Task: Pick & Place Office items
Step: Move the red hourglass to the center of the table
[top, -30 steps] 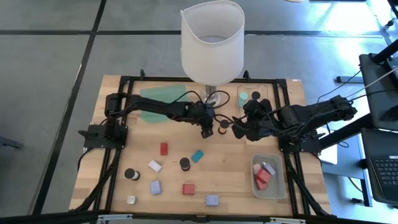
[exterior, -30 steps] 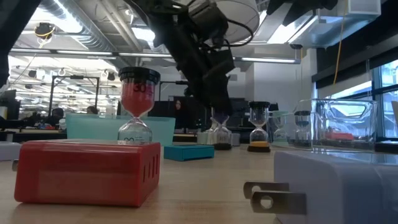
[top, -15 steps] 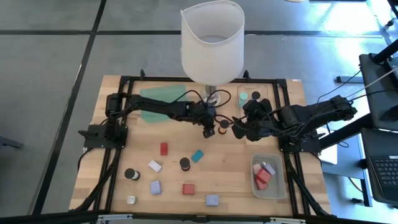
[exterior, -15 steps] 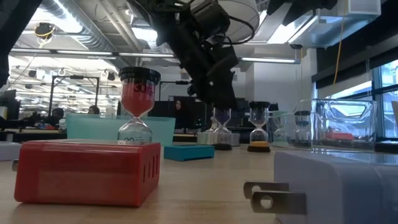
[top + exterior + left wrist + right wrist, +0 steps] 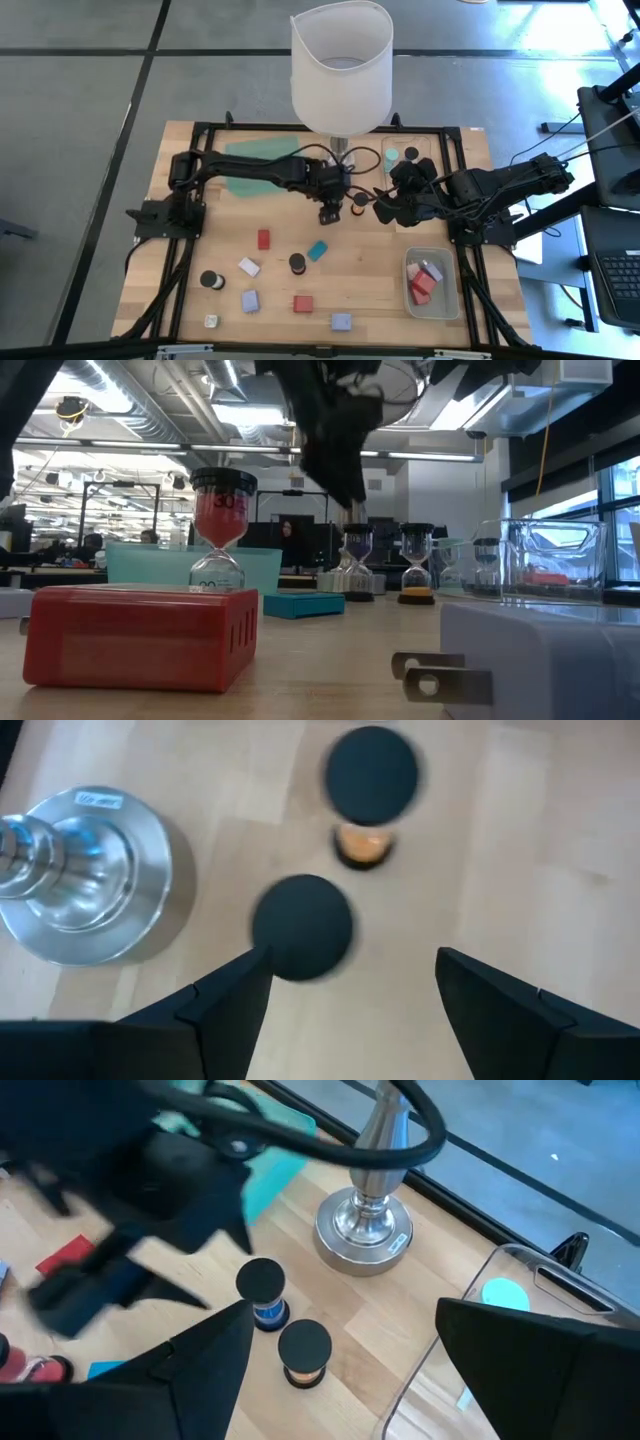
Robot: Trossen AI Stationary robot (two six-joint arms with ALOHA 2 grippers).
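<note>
Two small dark-capped sand timers stand upright on the wood near the lamp base (image 5: 341, 157): a blue one (image 5: 262, 1292) and an orange one (image 5: 303, 1352), which also shows in the high view (image 5: 358, 205). My left gripper (image 5: 327, 208) is open and hovers over them. In the left wrist view (image 5: 353, 958) the nearer dark cap (image 5: 302, 925) lies below, close to one fingertip. My right gripper (image 5: 384, 207) is open, empty and level with the timers on their right. In its wrist view (image 5: 345, 1315) both timers lie ahead.
Loose blocks and timers lie toward the near edge: a red block (image 5: 264, 239), a teal block (image 5: 317, 250), a dark-capped timer (image 5: 297, 263), a lavender block (image 5: 249, 300). A clear tray (image 5: 445, 300) holds red and pink blocks. Another clear tray (image 5: 425, 150) at the back holds teal pieces.
My left gripper has risen from down beside the blue timer to above both timers, shifting slightly toward the table's left. The timers stand where they were. My right arm has kept still.
</note>
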